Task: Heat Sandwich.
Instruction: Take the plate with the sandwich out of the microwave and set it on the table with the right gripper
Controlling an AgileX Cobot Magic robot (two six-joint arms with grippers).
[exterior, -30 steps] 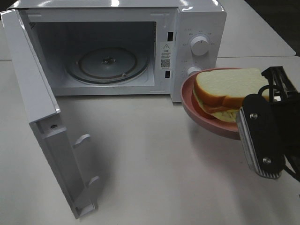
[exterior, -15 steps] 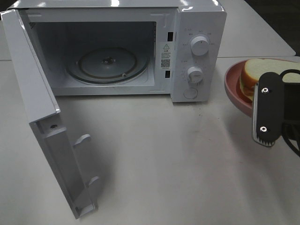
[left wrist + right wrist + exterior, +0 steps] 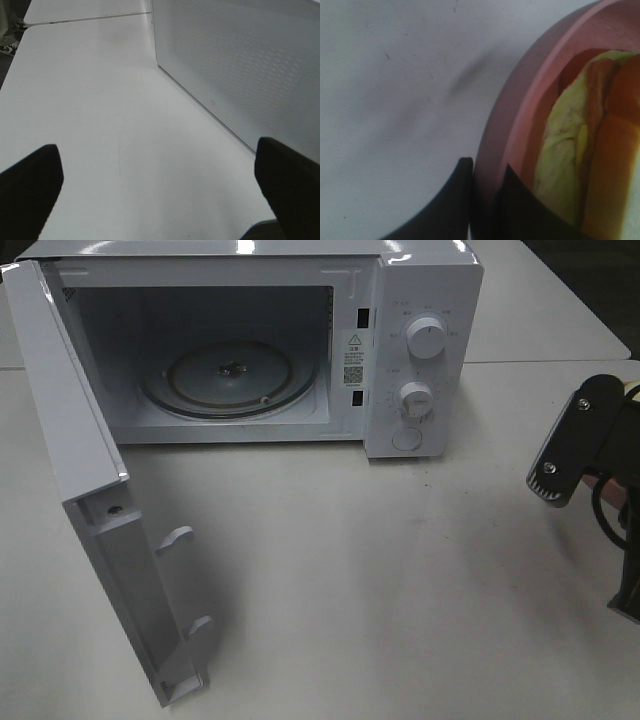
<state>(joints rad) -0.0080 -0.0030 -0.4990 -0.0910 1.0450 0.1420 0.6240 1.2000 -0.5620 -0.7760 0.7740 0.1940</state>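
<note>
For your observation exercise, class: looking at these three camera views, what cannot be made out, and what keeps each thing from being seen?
- Sandwich: all but a sliver is hidden in the high view, behind the gripper and past the right edge; the right wrist view shows only part of it, cut off by the frame.
- Pink plate: only part of the rim shows.
- Right hand: its clamp on the rim is close and dark.
- Microwave dial markings: too small.
- Left hand: outside the high view.

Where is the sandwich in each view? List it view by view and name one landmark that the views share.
Exterior high: only a sliver of the sandwich shows, at the right edge behind the gripper.
Left wrist: not in it.
Right wrist: the sandwich fills the right side of the picture, lying on the pink plate, whose rim the right gripper clamps.
Shared landmark: the white table, seen in all three views.
</note>
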